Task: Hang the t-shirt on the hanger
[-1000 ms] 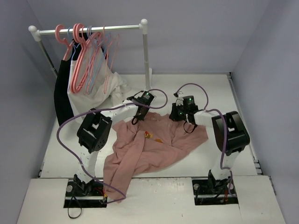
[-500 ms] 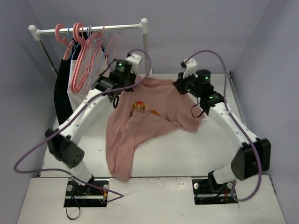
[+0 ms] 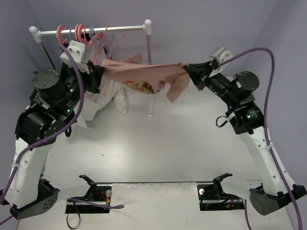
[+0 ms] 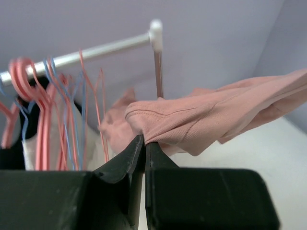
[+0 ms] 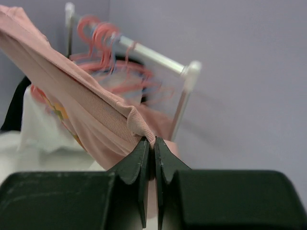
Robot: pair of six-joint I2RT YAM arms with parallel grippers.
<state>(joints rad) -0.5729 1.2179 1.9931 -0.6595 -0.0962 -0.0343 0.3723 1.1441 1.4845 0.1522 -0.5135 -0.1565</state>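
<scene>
The salmon-pink t-shirt point(image 3: 144, 73) hangs stretched in the air between my two grippers, in front of the rack, its print showing. My left gripper point(image 3: 100, 74) is shut on one end of the cloth, a folded hem point(image 4: 158, 117) bunched just above its tips point(image 4: 145, 141). My right gripper point(image 3: 188, 68) is shut on the other end, pinching a ribbed edge point(image 5: 139, 124) at its tips point(image 5: 153, 141); a flap droops below it. The hanger, a thin pale-pink wire point(image 4: 97, 112), hangs among several pink and blue ones on the rail, behind the shirt.
The white clothes rail point(image 3: 96, 30) with its right post point(image 3: 149, 62) stands at the back left. A white garment point(image 3: 121, 98) hangs under it, and a black garment point(image 4: 29, 122) hangs at its left end. Grey walls close in on both sides.
Both arms have risen from the table and carried the t-shirt up to rail height, pulling it taut between them. The right gripper has closed tighter on the cloth.
</scene>
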